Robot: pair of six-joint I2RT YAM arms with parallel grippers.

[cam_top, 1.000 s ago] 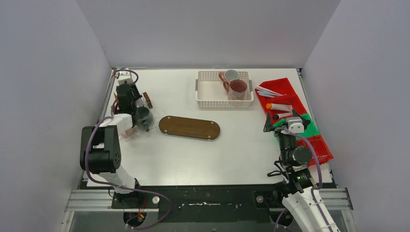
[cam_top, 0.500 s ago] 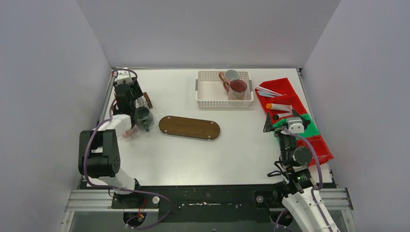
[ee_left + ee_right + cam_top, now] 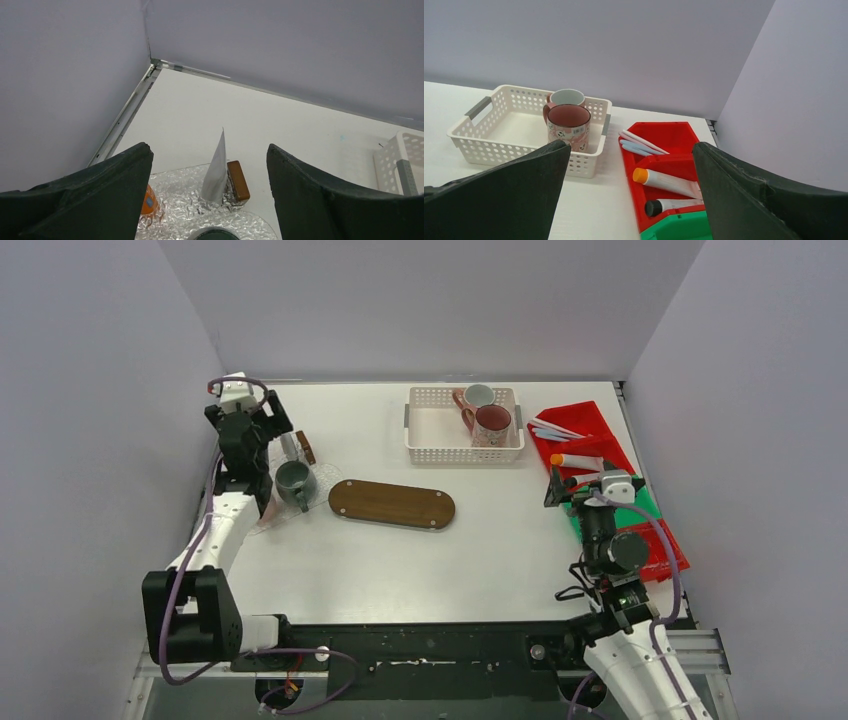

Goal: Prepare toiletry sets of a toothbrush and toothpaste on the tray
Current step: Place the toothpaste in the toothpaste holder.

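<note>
A dark green mug (image 3: pixel 295 483) stands on a clear textured tray (image 3: pixel 283 512) at the far left; its rim (image 3: pixel 215 234) shows at the bottom of the left wrist view. Beyond it a white tapered tube (image 3: pixel 217 169) stands upright on that tray (image 3: pixel 182 212), beside a brown block (image 3: pixel 238 180). My left gripper (image 3: pixel 248 425) (image 3: pixel 208 149) hangs open above them, holding nothing. Toothbrushes (image 3: pixel 644 142) (image 3: pixel 555 428) and two toothpaste tubes (image 3: pixel 666 182) (image 3: pixel 578 460) lie in a red bin (image 3: pixel 600 440). My right gripper (image 3: pixel 568 488) (image 3: pixel 631 145) is open and empty just short of the bin.
A wooden oval tray (image 3: pixel 392 504) lies mid-table. A white basket (image 3: pixel 440 445) (image 3: pixel 499 147) at the back holds a maroon mug (image 3: pixel 492 420) (image 3: pixel 569 125) and a white mug (image 3: pixel 478 395) with a pink handle. A green bin (image 3: pixel 640 508) adjoins the red one. An orange item (image 3: pixel 150 200) peeks out behind my left finger.
My left gripper went from shut to open and lifted away toward the back left corner, its arm stretching out. The green mug stayed put. The right arm barely shifted.
</note>
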